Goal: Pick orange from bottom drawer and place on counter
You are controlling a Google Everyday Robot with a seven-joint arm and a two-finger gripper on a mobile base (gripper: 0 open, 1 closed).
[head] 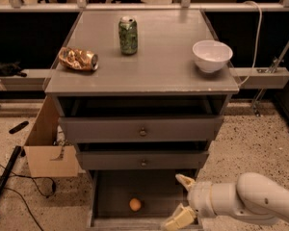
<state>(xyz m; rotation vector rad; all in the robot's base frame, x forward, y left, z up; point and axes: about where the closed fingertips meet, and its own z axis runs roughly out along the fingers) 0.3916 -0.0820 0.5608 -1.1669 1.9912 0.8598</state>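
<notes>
Grey bottom drawer (111, 196), cream end effector (171, 200) beside it

The bench (154, 73) top is matt grey and smooth. On it, the can (128, 35) has a green metal sheen, the other can (78, 59) is crinkled, glossy gold-brown metal, and the bowl (212, 55) is glossy white. The bottom drawer (113, 191) has a dark matt floor; the orange (135, 204) looks smooth. At 5 o'clock in the view, at 3 o'clock from the orange, the gripper (183, 200) spreads cream, plastic-looking fingers. The cardboard box (48, 158) is matt brown; the floor (250, 143) is speckled stone.
</notes>
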